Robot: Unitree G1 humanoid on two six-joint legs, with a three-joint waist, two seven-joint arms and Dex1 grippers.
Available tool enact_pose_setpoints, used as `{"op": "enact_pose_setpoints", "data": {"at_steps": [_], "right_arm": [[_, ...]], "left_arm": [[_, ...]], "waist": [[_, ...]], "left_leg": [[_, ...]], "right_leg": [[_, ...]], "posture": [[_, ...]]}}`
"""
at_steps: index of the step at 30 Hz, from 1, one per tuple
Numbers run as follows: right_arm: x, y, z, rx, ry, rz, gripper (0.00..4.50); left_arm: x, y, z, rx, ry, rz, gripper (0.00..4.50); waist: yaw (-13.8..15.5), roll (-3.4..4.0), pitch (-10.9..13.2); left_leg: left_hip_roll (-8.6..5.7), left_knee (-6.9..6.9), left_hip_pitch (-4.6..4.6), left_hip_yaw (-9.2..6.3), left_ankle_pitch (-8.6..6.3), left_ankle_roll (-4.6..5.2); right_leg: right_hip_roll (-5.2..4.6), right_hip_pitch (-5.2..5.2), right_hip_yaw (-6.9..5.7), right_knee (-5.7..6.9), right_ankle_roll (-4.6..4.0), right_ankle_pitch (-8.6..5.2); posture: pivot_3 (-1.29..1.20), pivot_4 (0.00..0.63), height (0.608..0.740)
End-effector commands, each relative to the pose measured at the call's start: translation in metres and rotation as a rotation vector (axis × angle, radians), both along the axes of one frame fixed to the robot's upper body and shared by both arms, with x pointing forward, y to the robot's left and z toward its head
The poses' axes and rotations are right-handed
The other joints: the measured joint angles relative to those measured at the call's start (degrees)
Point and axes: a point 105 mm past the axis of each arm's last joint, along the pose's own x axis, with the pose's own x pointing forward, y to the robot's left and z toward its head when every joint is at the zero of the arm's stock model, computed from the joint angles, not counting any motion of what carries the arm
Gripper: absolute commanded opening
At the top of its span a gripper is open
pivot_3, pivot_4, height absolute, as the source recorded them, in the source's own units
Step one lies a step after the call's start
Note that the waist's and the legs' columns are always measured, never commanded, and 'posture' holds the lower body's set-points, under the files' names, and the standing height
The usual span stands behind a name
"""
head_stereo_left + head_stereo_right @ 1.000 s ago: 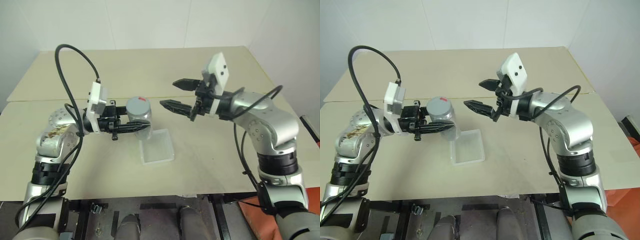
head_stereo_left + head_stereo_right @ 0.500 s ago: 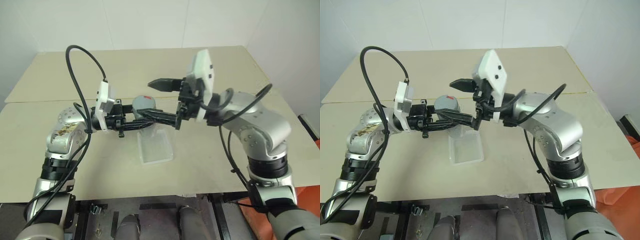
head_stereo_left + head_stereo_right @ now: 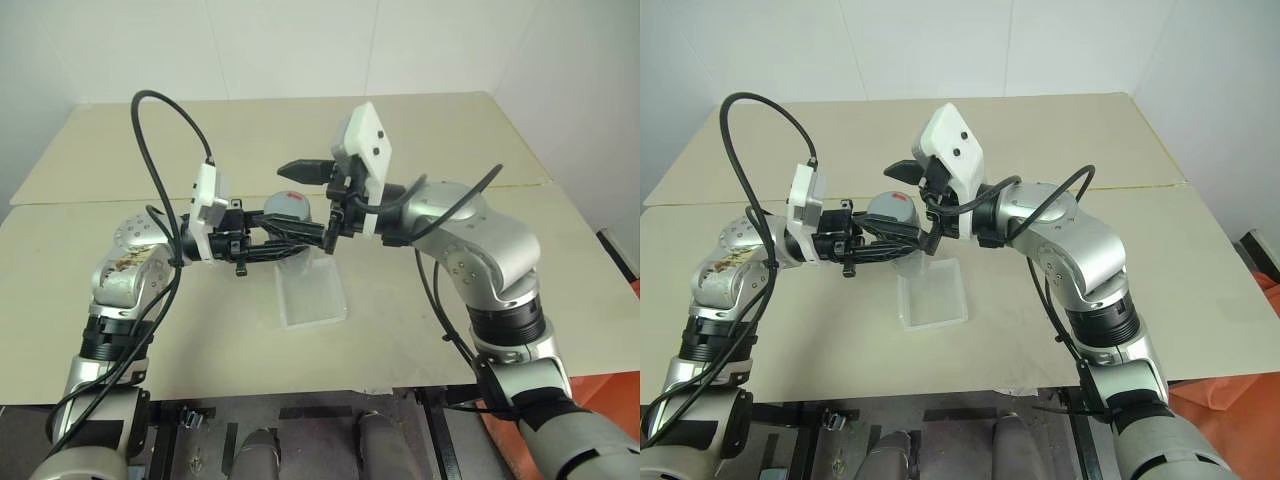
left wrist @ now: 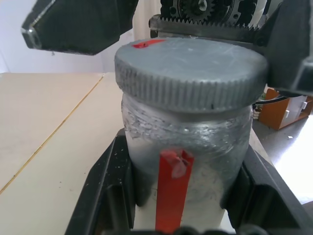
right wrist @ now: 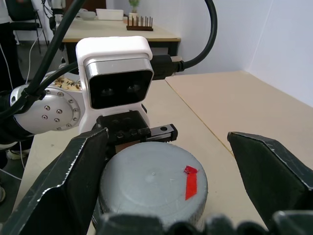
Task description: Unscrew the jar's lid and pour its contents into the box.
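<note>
Above the box point(image 3: 311, 294), the left gripper point(image 3: 290, 243) was clamped on the jar point(image 4: 188, 161), holding it steady for unscrewing. Right gripper point(image 3: 309, 200) stood wide open, fingers point(image 5: 80, 169) straddling the lid point(image 5: 151, 183), not yet gripping.
</note>
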Motion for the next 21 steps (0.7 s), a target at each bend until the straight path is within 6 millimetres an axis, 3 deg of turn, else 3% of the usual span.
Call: {"op": "enact_pose_setpoints", "data": {"at_steps": [1, 21], "right_arm": [[0.0, -0.008, 0.008, 0.011, -0.043, -0.023, 4.48], [0.012, -0.041, -0.001, -0.011, -0.021, -0.139, 4.48]], "left_arm": [[-0.006, 0.002, 0.011, -0.01, -0.053, -0.012, 1.92], [-0.011, 0.003, 0.011, -0.005, -0.046, -0.015, 1.92]], "waist": [[0.0, 0.0, 0.0], [0.0, 0.0, 0.0]], "left_leg": [[0.0, 0.0, 0.0, 0.0, 0.0, 0.0], [0.0, 0.0, -0.01, 0.0, 0.0, 0.0]], "right_leg": [[0.0, 0.0, 0.0, 0.0, 0.0, 0.0], [0.0, 0.0, 0.0, -0.02, 0.0, 0.0]], "posture": [[0.0, 0.15, 0.74], [0.0, 0.15, 0.74]]}}
